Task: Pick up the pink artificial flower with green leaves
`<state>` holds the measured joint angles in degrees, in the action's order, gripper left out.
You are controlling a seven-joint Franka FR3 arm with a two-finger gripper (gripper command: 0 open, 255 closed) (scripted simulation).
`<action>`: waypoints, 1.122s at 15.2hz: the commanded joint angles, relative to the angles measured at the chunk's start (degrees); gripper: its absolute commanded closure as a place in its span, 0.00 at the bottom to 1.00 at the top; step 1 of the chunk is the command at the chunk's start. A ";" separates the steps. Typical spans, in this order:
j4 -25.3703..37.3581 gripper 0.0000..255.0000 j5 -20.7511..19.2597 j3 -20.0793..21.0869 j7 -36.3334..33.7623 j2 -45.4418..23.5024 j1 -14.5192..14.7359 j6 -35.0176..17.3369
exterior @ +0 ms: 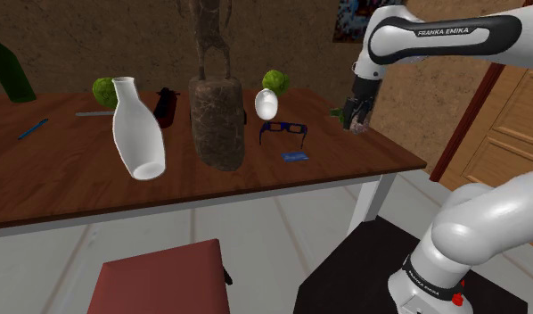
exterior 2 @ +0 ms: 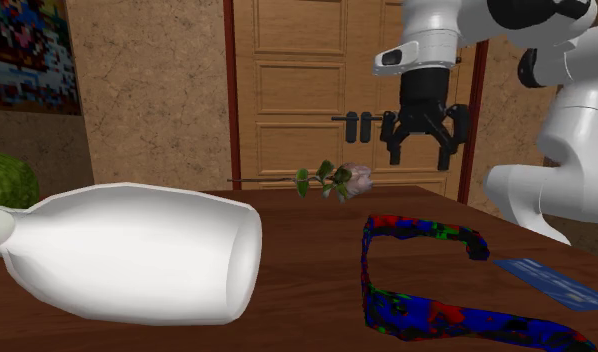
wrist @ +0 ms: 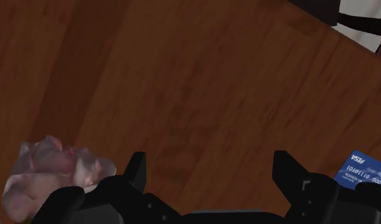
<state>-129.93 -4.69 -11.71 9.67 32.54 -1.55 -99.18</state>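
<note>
The pink flower (exterior 2: 355, 180) lies on the brown wooden table (exterior 2: 307, 260) near its far edge in the second exterior view, with green leaves (exterior 2: 322, 180) and a thin stem running to that view's left. My black gripper (exterior 2: 422, 157) hangs open a little above the table, just to that view's right of the bloom. In the wrist view the pale pink bloom (wrist: 49, 175) lies outside the fingers (wrist: 136, 168), beside one of them, and bare wood lies under the gripper (wrist: 209, 168). In the shoulder view the gripper (exterior: 356, 118) hovers over the table's right end, with a green leaf (exterior: 335, 113) next to it.
Blue patterned glasses (exterior: 284, 130) and a blue card (exterior: 296, 157) lie near the gripper. A white egg-shaped thing (exterior: 266, 104), a tall dark sculpture (exterior: 217, 120) and a white vase (exterior: 135, 134) stand further along. A red seat (exterior: 158, 278) is below the table's front edge.
</note>
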 commanded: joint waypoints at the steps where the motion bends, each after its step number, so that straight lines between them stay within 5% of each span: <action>1: 3.51 0.00 0.62 -2.60 3.02 -3.98 -0.02 -0.45; 11: 26.30 0.00 10.88 -13.88 18.77 -27.71 -0.31 1.75; 17: 44.06 0.00 20.77 -17.25 27.22 -43.91 -4.83 7.99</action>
<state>-89.01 14.45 -28.57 35.53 -8.70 -5.35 -92.47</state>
